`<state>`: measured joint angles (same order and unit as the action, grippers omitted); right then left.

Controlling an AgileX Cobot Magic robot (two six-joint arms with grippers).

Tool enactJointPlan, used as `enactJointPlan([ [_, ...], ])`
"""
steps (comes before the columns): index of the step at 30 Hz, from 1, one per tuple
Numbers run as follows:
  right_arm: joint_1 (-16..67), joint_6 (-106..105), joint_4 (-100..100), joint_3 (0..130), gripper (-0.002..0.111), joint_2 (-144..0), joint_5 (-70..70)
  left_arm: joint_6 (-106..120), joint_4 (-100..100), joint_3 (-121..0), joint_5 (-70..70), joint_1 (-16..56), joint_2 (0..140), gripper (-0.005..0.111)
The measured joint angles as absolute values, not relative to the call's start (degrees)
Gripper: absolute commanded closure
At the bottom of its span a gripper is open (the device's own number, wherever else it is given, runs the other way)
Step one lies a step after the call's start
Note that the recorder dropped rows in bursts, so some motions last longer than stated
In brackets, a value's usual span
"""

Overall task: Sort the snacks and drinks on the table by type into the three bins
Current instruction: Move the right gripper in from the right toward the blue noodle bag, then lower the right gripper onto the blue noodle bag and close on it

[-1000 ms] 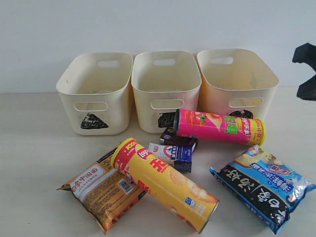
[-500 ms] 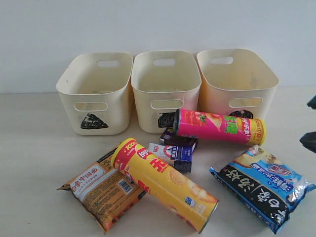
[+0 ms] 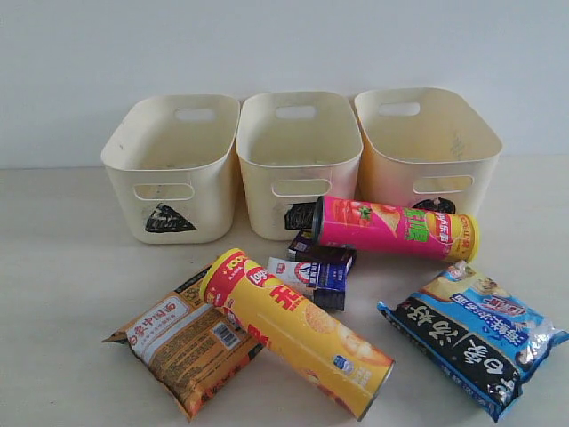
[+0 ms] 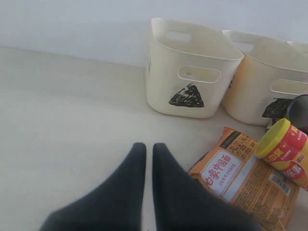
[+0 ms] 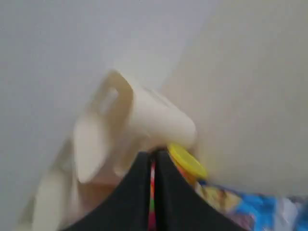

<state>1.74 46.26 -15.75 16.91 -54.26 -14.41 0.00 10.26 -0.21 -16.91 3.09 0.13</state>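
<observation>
The left gripper (image 4: pixel 149 147) is pinched shut and holds nothing, near the orange-brown noodle packet (image 4: pixel 243 178). The right gripper (image 5: pixel 152 155) is shut and empty too. In the exterior view the yellow chip tube (image 3: pixel 298 331) lies at the lower middle. The pink chip tube (image 3: pixel 396 229) lies right of the middle. Small dark blue packets (image 3: pixel 320 267) sit between them, too bunched to count. The blue-black noodle packet (image 3: pixel 471 334), at lower right, has big white Chinese writing. At the top, in a row, are the triangle bin (image 3: pixel 209 191), the middle bin (image 3: pixel 267 200) and the right bin (image 3: pixel 391 182).
</observation>
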Motion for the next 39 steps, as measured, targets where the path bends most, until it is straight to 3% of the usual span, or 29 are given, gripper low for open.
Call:
enactJointPlan([
  [3,1.74,55.33,-1.42,16.54,0.108,-55.95,-2.93,0.0,10.26,-0.21,-16.91,3.09,0.13,0.102],
  [6,2.35,56.61,0.96,16.54,0.108,-56.07,-1.34,0.0,10.26,-0.21,-16.91,3.09,0.13,0.102],
  [11,10.37,63.92,1.79,16.54,0.108,-57.03,-8.23,0.0,10.26,-0.21,-16.91,3.09,0.13,0.102],
  [15,15.48,82.03,17.48,16.4,0.108,-62.98,-17.81,0.0,10.26,-0.21,-16.91,3.09,0.13,0.102],
  [20,11.49,98.09,34.55,13.3,0.108,-70.81,-32.31,0.0,10.26,-0.21,-16.91,3.09,0.13,0.102],
  [26,1.86,103.24,43.38,10.85,0.108,-77.8,-47.03,0.0,10.26,-0.21,-16.91,3.09,0.13,0.102],
  [28,-2.05,105.09,46.78,10.75,0.1,-78.17,-47.04,0.0,10.26,-0.21,-16.91,3.09,0.13,0.102],
  [33,-10.96,111.49,61.11,10.75,0.056,-78.53,-46.04,0.0,10.26,-0.21,-16.91,3.09,0.13,0.102],
  [35,-13.73,113.33,65.91,10.75,0.045,-78.53,-45.51,0.0,10.26,-0.21,-16.91,3.09,0.13,0.102],
  [39,-18.69,116.2,72.02,10.75,0.038,-78.53,-44.98,0.0,10.26,-0.21,-16.91,3.09,0.13,0.102],
])
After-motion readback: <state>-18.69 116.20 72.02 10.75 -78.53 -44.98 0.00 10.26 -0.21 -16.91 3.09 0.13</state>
